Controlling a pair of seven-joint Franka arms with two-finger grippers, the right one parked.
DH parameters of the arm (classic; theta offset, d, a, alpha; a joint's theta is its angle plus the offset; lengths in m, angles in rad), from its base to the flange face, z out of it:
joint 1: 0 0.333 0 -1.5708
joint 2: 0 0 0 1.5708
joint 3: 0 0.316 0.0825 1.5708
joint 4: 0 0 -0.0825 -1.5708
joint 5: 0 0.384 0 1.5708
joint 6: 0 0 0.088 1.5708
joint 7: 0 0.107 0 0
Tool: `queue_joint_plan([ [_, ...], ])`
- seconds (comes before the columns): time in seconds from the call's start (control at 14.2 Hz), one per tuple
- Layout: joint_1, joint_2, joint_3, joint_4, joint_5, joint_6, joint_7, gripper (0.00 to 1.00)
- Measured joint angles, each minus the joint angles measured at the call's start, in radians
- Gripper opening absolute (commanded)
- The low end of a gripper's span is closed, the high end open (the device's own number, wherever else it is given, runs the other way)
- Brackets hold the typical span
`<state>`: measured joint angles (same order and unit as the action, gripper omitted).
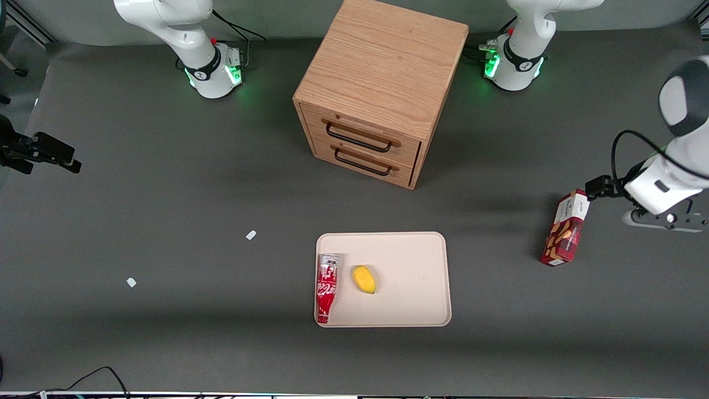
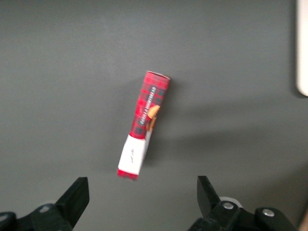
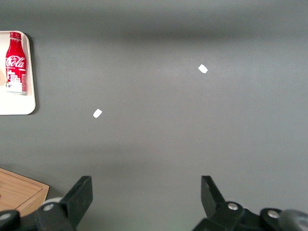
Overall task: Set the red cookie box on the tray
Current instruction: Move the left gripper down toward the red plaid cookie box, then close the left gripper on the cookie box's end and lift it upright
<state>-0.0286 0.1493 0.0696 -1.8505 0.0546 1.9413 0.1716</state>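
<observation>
The red cookie box [image 1: 565, 233] lies on the dark table toward the working arm's end, apart from the tray [image 1: 410, 260]. It is a slim dark-red carton with a white end panel. My gripper [image 1: 601, 188] hovers above the box's white end, farther from the front camera than the box's middle. In the left wrist view the red cookie box [image 2: 147, 115] rests below my gripper [image 2: 142, 185], whose black fingers [image 2: 77, 192] stand wide open with nothing between them. A strip of the beige tray [image 2: 303, 48] shows at that view's edge.
On the tray lie a red-and-white soda bottle-can [image 1: 327, 285] and a small yellow fruit [image 1: 364, 279]. A wooden two-drawer cabinet [image 1: 382, 72] stands farther from the front camera than the tray. Two white scraps [image 1: 251, 235] [image 1: 131, 282] lie toward the parked arm's end.
</observation>
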Motion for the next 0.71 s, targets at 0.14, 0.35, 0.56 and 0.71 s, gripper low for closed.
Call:
queue_joint_plan([
  [0.14,0.015,0.042,0.006,-0.069,0.000,0.122,0.049,1.00],
  [0.35,0.017,0.092,0.006,-0.176,0.001,0.312,0.086,1.00],
  [0.56,0.017,0.158,0.005,-0.258,0.002,0.501,0.129,1.00],
  [0.71,0.017,0.208,0.004,-0.273,0.002,0.554,0.154,0.99],
])
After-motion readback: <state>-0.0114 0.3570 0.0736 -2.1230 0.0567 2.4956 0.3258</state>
